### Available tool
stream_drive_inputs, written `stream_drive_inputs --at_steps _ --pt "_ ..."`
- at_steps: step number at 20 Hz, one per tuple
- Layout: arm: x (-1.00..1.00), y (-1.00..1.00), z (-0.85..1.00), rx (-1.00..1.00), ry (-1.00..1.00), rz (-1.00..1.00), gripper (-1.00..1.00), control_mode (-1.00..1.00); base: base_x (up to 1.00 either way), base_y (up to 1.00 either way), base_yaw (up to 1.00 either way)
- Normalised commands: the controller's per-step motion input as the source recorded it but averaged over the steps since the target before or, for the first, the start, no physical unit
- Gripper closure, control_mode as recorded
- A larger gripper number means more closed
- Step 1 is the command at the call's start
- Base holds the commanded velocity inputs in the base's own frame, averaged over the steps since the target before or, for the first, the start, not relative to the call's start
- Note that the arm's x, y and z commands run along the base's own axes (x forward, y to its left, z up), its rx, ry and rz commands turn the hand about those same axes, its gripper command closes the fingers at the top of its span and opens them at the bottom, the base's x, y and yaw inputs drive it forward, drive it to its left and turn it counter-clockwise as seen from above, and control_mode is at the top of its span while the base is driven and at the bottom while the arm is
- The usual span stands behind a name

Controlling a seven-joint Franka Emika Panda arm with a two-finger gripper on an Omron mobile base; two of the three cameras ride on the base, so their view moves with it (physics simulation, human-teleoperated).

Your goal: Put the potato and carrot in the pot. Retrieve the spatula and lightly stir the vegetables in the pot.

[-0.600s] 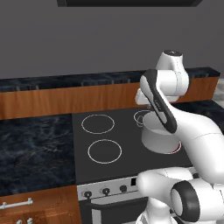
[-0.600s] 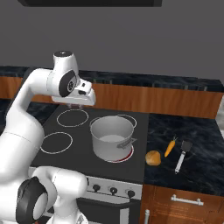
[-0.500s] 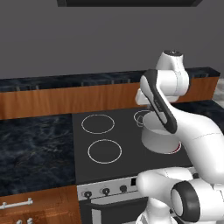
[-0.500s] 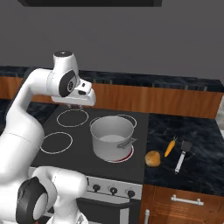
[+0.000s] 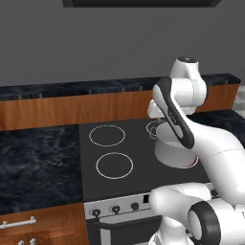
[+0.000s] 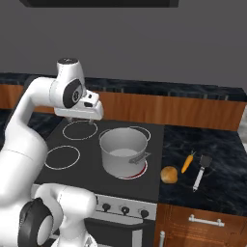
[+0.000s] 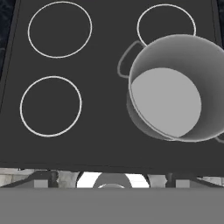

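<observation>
hand [image 6: 89,120]: raised over the stove's front middle, holding nothing; finger spread cannot be told
pot [image 6: 123,152]: on front right burner, below and right of hand, well apart; inside bare [image 7: 175,87]
carrot [image 6: 187,163]: on dark surface [image 6: 217,169] right of stove, far right of hand, beyond pot
potato [image 6: 169,174]: just beside carrot, nearer front edge
spatula [image 6: 201,171]: right of carrot, farthest from hand
stove [image 5: 119,158]: black top, white rings, under hand

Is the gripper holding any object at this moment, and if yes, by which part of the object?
Nothing is held. The gripper hangs above the stove, apart from the pot; the potato, carrot and spatula lie on the counter.
</observation>
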Motion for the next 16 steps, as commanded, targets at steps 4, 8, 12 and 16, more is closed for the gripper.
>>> stream_drive_inputs --at_steps 4,8,12,16 --pt "-0.4 -0.41 0.0 0.0 0.1 -0.11 -1.0 -1.0 0.0 0.0 0.0" --pt "-0.4 -0.63 -0.03 0.04 0.13 -0.21 -1.0 -1.0 0.0 0.0 0.0" --pt "-0.04 -1.0 -0.3 0.1 0.29 -0.24 -1.0 -1.0 0.0 0.0 0.0" --pt "0.09 -1.0 -0.42 0.1 0.36 -0.2 -1.0 -1.0 0.0 0.0 0.0"
